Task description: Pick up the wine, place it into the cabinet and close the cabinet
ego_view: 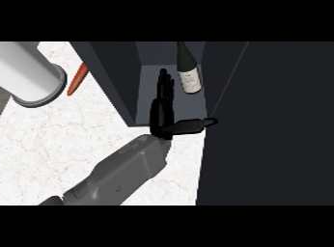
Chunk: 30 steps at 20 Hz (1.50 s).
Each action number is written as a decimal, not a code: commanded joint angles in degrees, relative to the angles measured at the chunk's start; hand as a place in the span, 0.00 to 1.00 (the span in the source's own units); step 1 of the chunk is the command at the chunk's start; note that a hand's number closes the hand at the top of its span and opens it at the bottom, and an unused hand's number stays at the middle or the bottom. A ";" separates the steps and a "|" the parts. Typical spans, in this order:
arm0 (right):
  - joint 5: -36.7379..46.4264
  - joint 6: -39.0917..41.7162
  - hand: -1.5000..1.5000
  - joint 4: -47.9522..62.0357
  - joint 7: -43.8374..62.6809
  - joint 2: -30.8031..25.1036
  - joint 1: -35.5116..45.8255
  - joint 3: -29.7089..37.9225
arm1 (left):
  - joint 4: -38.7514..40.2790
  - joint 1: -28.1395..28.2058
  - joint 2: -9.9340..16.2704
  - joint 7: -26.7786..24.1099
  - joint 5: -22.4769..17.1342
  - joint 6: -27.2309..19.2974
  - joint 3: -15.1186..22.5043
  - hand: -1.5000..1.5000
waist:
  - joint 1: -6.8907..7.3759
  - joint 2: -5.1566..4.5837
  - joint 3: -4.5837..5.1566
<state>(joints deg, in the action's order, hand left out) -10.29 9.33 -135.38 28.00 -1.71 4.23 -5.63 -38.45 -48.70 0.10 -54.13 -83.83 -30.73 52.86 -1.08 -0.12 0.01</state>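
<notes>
The wine bottle (187, 68), dark green with a white label, stands inside the open dark cabinet (117, 81), towards the right of the opening. My left hand (160, 112) is at the cabinet's mouth, just left of and below the bottle. Its fingers are straight and point into the cabinet, holding nothing. The thumb (193, 125) sticks out to the right and reaches the edge of the dark cabinet door (273, 120), which fills the right side of the view. A narrow gap separates the fingers from the bottle. My right hand does not show.
A large white and grey cylinder (26, 72) stands on the white marble counter (48, 144) at upper left. An orange carrot (77, 80) lies between it and the cabinet's left wall.
</notes>
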 commanded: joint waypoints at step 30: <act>-7.97 11.52 1.00 -6.71 1.66 -7.71 -4.87 -0.98 | -62.65 36.57 38.15 9.73 24.42 5.58 0.07 1.00 | 1.72 0.48 0.00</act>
<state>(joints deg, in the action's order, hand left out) -16.36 19.34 -136.31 27.23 -8.90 1.67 -3.40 -94.32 -18.05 32.11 -43.36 -60.66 -27.83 53.33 0.45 0.24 -0.02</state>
